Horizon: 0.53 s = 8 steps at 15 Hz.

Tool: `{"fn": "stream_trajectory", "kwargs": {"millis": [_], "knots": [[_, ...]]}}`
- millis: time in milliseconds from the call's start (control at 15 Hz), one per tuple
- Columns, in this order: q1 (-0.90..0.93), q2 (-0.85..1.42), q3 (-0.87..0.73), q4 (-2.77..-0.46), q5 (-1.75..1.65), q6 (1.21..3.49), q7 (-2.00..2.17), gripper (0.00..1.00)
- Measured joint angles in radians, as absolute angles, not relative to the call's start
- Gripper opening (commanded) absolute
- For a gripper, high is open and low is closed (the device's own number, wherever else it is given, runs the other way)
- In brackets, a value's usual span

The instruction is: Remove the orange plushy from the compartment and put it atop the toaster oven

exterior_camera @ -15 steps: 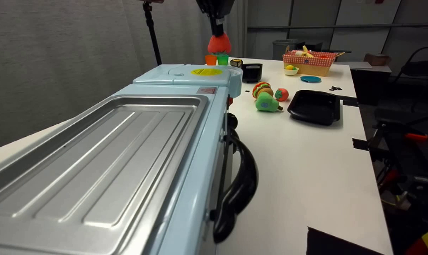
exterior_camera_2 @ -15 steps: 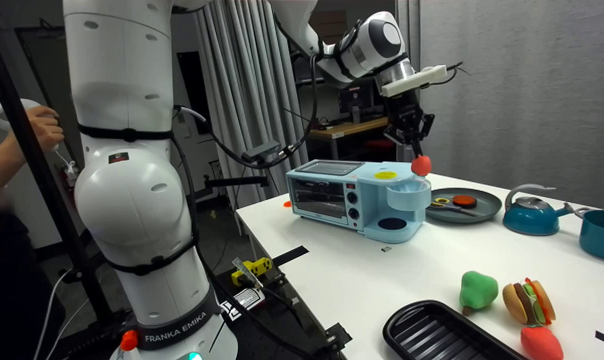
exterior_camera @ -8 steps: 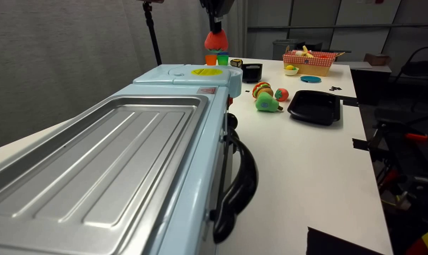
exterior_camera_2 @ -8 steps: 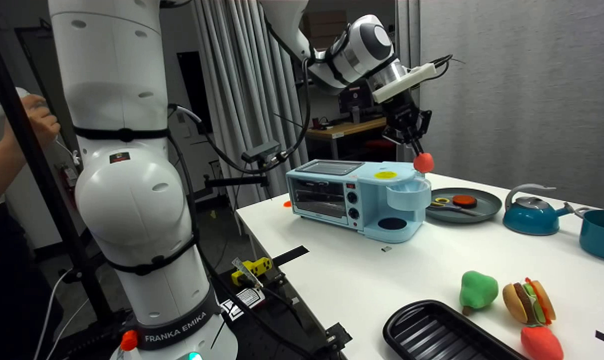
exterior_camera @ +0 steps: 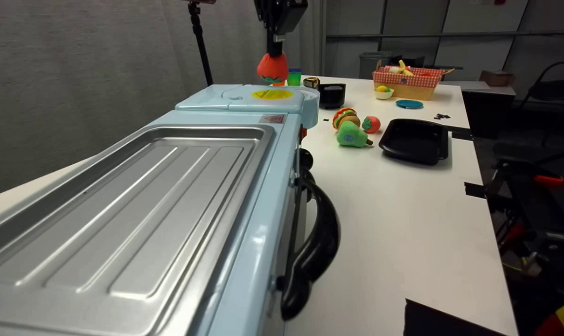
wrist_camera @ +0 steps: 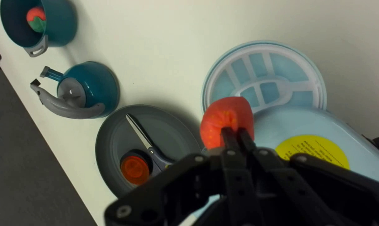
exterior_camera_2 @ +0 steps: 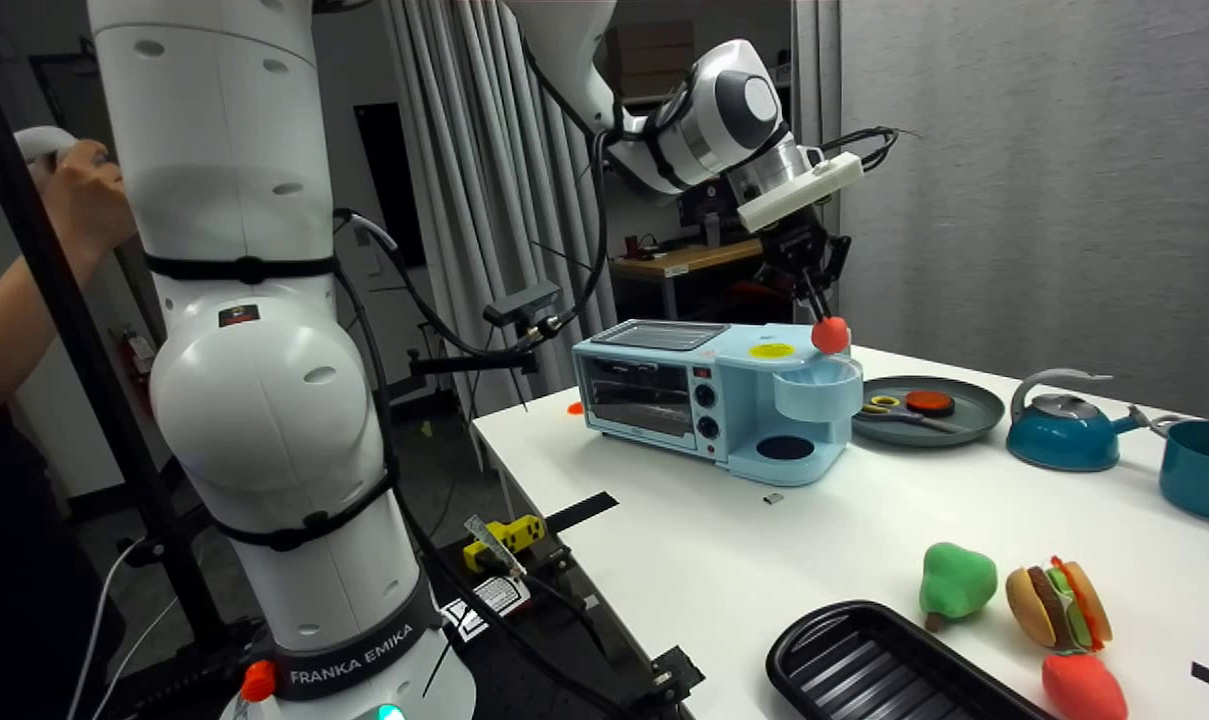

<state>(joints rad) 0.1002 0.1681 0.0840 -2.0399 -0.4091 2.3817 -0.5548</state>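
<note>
The orange plushy [exterior_camera: 272,69] is a rounded red-orange soft toy with green at its lower end. It shows in both exterior views [exterior_camera_2: 830,335] and in the wrist view [wrist_camera: 213,122]. My gripper [wrist_camera: 236,131] is shut on its upper part, the two fingertips close together in the pinched cloth. The plushy hangs by the coffee-maker end of the pale-blue toaster oven [exterior_camera_2: 664,350], near the round see-through compartment [exterior_camera_2: 819,390]. In the wrist view the compartment [wrist_camera: 264,47] lies just beyond the plushy. The oven's ribbed silver top [exterior_camera: 137,210] shows at the other end. The exact gap below is unclear.
A dark plate [wrist_camera: 109,157] with scissors [wrist_camera: 142,135] stands beside the oven, then a teal kettle [exterior_camera_2: 1064,440] and a teal pot [exterior_camera_2: 1199,470]. A green pear toy [exterior_camera_2: 956,580], a burger toy [exterior_camera_2: 1059,605] and a black tray [exterior_camera_2: 859,650] lie on the table.
My gripper has carried the plushy slightly up, then down and to the left in both exterior views, toward the oven's top. The grip stays shut.
</note>
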Motion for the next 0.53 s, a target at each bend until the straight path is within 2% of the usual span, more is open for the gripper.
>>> {"fn": "stream_trajectory", "kwargs": {"millis": [267, 533], "knots": [[0.099, 0.168, 0.086, -2.057, -0.343, 2.420, -0.630, 0.02], [0.109, 0.175, 0.162, -2.027, -0.215, 2.415, -0.676, 0.02]]}}
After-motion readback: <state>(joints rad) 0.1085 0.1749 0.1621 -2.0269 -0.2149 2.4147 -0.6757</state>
